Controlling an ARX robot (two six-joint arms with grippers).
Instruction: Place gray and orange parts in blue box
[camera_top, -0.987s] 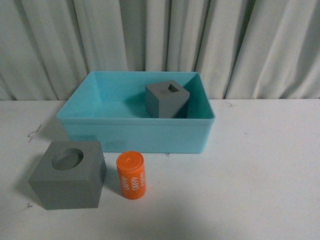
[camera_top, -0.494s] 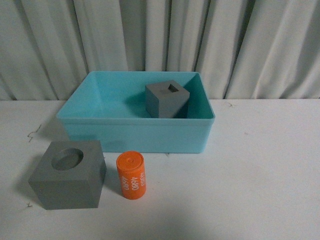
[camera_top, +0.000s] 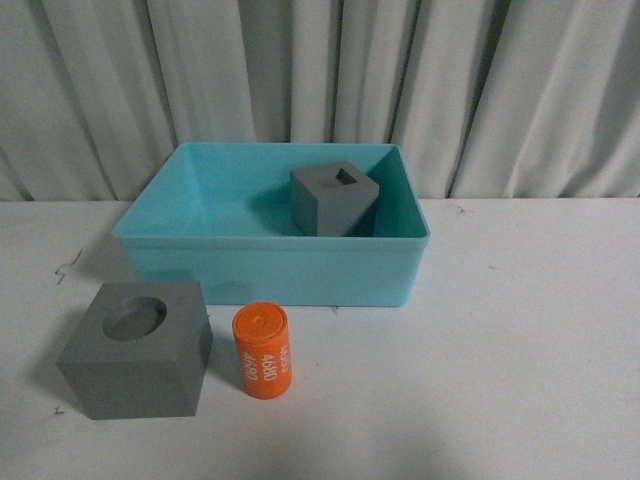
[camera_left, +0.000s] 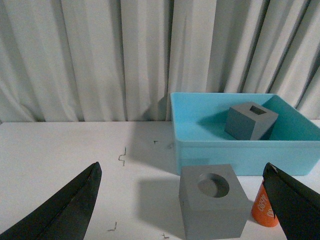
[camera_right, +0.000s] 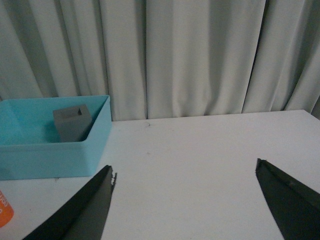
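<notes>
A light turquoise blue box (camera_top: 268, 272) is sitting toward the back of a white desk (camera_top: 520, 340), close in front of a pale pleated curtain (camera_top: 300, 70). One of the gray parts, a matte cube with a square recess (camera_top: 334, 200) on its top face, is already resting inside the box, in its far right part, turned so that one vertical edge is facing the front camera. The other two parts are waiting on the desk outside the box, in front of its near wall. The larger gray cube with a round recess (camera_top: 136, 350) is lying at the front left with its recess facing up, and the orange cylinder (camera_top: 262, 352) is standing upright just to the right of it, white lettering running down its side, with a narrow strip of desk showing between the two. Neither arm is appearing in the front view. In the left wrist view, the left end effector (camera_left: 182, 166) is hanging with its two dark fingers spread wide, the round-recess cube showing on the desk ahead between them and touching neither. In the right wrist view, the right end effector (camera_right: 184, 165) is likewise spread wide over bare desk to the right of the box.
</notes>
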